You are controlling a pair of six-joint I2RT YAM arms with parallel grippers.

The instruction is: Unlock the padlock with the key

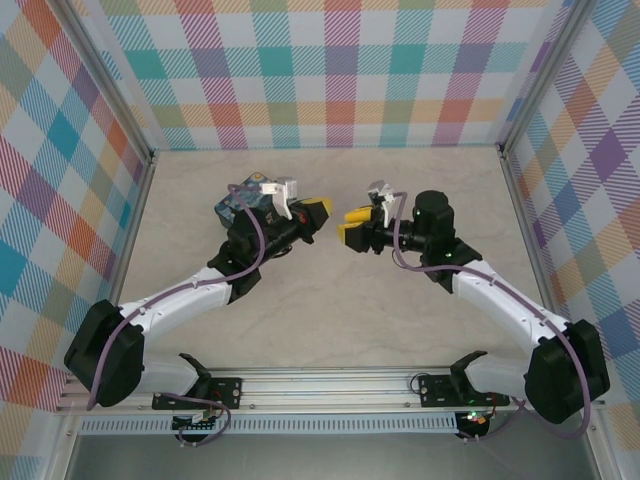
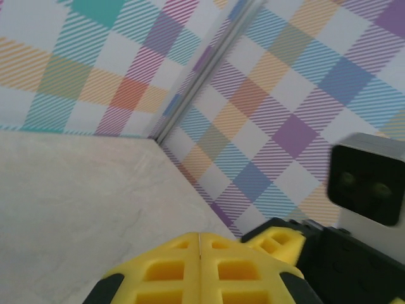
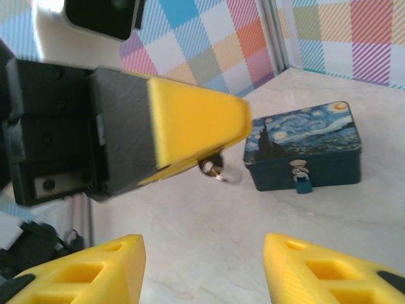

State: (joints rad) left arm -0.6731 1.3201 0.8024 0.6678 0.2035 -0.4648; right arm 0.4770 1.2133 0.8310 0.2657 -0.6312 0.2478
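The padlock [image 3: 302, 184], tiny and blue, hangs from the silver latch on the front of a swirl-painted tin [image 3: 304, 136]. My left gripper [image 1: 318, 210] is shut, its yellow pads pressed flat together [image 2: 199, 237]. The key [image 3: 212, 168], a small metal piece with a ring, pokes out under those pads in the right wrist view, well left of the padlock. My right gripper [image 1: 350, 225] faces the left one tip to tip. It stands open [image 3: 202, 253] with bare table between its fingers.
The tin [image 1: 237, 203] sits at the back left of the marble table [image 1: 330, 310], behind my left arm. Checked walls [image 1: 330, 70] close in the back and both sides. The right gripper's yellow finger [image 2: 278, 244] shows close beside the left one.
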